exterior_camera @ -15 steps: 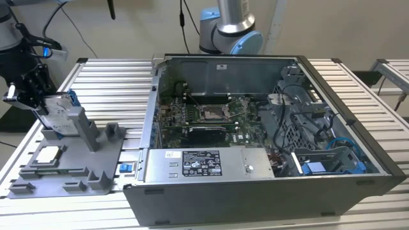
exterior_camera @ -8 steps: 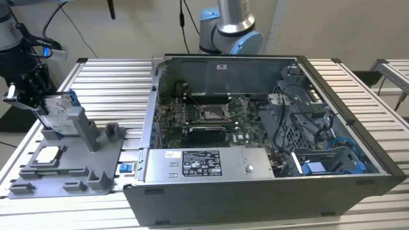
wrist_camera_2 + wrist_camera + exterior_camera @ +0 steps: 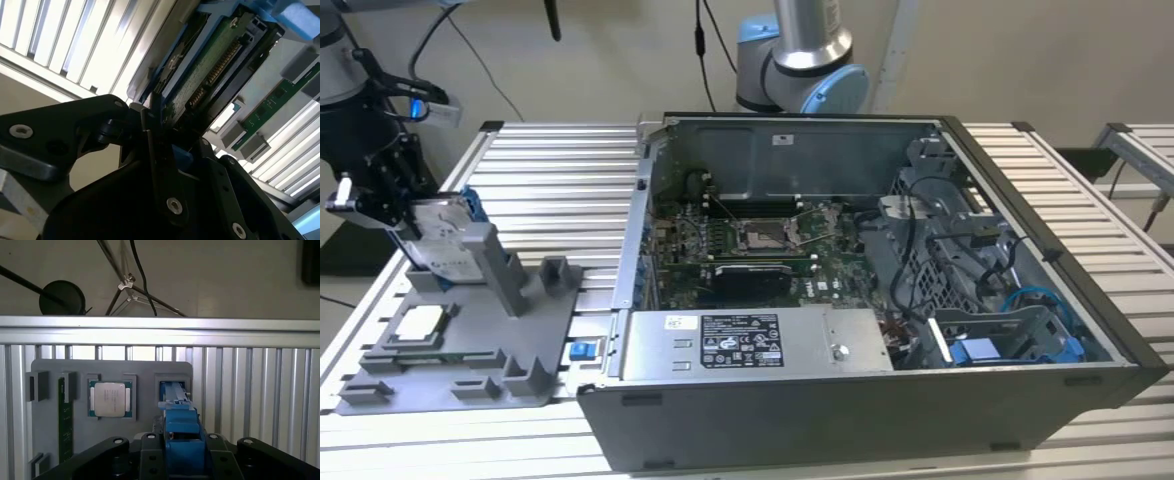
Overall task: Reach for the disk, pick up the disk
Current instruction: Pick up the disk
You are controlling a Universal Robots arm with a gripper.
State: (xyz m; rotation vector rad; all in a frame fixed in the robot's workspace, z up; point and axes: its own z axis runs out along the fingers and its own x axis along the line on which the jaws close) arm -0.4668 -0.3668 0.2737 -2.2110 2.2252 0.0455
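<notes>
Status check: black two-finger gripper [image 3: 182,442] clamped tight on one flat silver-grey metal disk [image 3: 438,245] with a blue plastic bracket, standing on edge in a slot of one grey plastic fixture tray [image 3: 547,340], at the exterior view's left. Also on that tray: one small square silver processor chip [image 3: 110,399], one green memory stick [image 3: 61,420]. One open computer case [image 3: 854,410] right beside.

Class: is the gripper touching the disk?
Touching. In the first wrist view the gripper has its fingers flush against both sides of the blue bracket of the disk, with no gap.
</notes>
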